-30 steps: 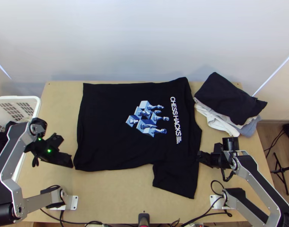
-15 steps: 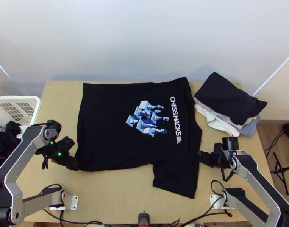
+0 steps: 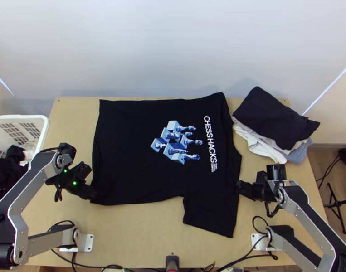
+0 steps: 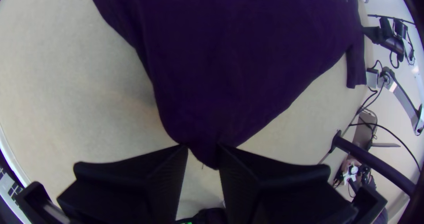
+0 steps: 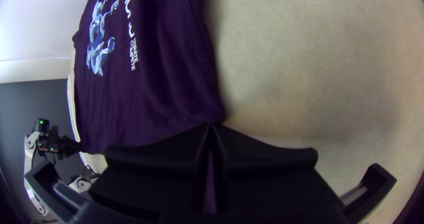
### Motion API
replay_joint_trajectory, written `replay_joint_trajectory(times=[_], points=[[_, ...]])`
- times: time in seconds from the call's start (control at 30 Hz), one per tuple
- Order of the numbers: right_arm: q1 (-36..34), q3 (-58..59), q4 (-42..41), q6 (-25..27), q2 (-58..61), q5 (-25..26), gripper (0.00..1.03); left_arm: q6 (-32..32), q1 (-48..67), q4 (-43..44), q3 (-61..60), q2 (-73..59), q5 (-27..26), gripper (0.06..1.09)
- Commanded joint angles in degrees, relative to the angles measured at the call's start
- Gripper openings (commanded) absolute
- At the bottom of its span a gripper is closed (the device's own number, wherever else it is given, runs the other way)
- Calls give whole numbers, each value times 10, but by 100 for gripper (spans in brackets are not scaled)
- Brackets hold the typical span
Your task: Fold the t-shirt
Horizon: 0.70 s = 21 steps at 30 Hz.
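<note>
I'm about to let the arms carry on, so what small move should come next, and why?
I'd probably close the left gripper on the black t-shirt: its fingers stand apart with a hem corner between them, while the right gripper looks shut on the shirt's opposite edge, near the sleeve.

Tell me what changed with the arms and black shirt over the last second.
The left gripper moved right in the top view, to the shirt's near hem corner, which now lies between its parted fingers, not clamped. The right gripper stayed put, closed on the shirt's edge by the near sleeve. The shirt stayed spread out.
</note>
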State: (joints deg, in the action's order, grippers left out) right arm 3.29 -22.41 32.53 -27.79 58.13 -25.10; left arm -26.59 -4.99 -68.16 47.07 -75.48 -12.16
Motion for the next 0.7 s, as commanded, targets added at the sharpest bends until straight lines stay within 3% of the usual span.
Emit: replay_joint_trajectory(times=[0.0, 0.07, 0.13, 0.17, 0.23, 0.37, 0.47, 0.53, 0.67], points=[[0, 0, -3, 0, 1, 0, 3, -7, -8, 3, -7, -3, 1, 40], [0, -2, -4, 0, 1, 0, 3, -14, -11, 1, -13, 0, 1, 39], [-4, -10, -5, -11, 1, 1, 3, -17, -17, 21, -17, 10, -1, 13], [-12, -19, -6, -13, 0, 10, 3, -17, -25, 30, -16, 19, -11, 10], [-14, -50, -19, -33, -7, 52, 3, -8, -34, 44, -1, 22, -29, 10], [-6, -138, -55, -32, -14, 138, 3, 93, -52, 122, 51, 17, -78, 10], [-3, -205, -82, -31, -10, 138, 3, 172, -55, 195, 78, 19, -87, 9], [5, -243, -96, -2, -6, 138, 3, 225, -53, 231, 100, 22, -90, 9], [28, -276, -229, 66, -13, 140, 3, 341, -48, 358, 132, 31, -90, 9]])
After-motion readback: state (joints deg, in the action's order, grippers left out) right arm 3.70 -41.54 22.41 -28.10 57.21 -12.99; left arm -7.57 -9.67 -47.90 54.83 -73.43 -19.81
